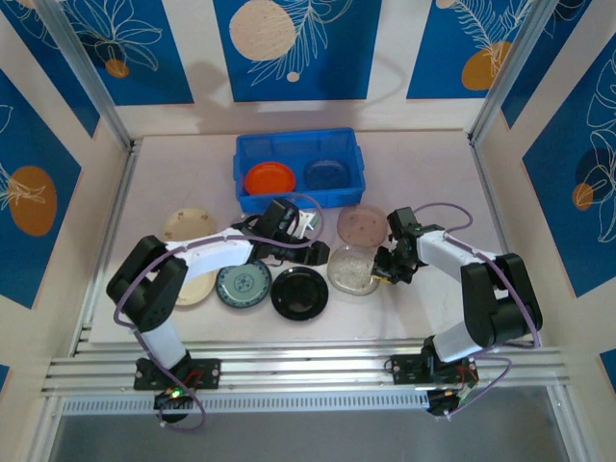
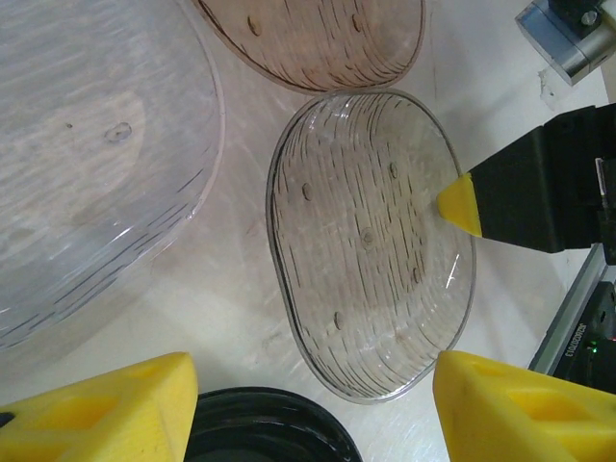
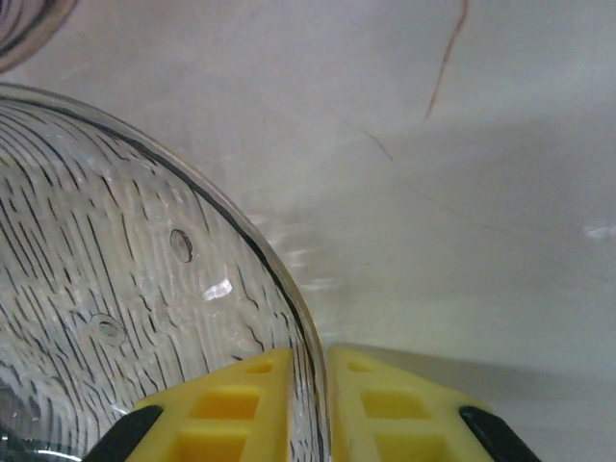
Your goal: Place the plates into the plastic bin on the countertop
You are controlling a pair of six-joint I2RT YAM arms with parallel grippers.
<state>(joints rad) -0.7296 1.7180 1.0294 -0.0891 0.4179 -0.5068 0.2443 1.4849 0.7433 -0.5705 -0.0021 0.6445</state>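
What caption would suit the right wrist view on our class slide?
Right pincer pinching the rim of a clear ribbed plate on the beige countertop.

Blue bin point(image 1: 241, 164): shallow tub at the far middle of the beige countertop point(image 1: 433, 173).
- Inside, lying flat: orange plate point(image 1: 269, 178) left, dark blue plate point(image 1: 326, 174) right.
- Near side of the bin, left to right: cream plate point(image 1: 183, 224), teal patterned plate point(image 1: 243, 285), glossy black plate point(image 1: 299, 293), clear ribbed plate point(image 1: 352, 269) (all upright).
- Between the bin and the clear ribbed plate: pink-tinted plate point(image 1: 361, 224).

Overhead view looks down; both close wrist views share clear plate point(image 2: 371, 245).
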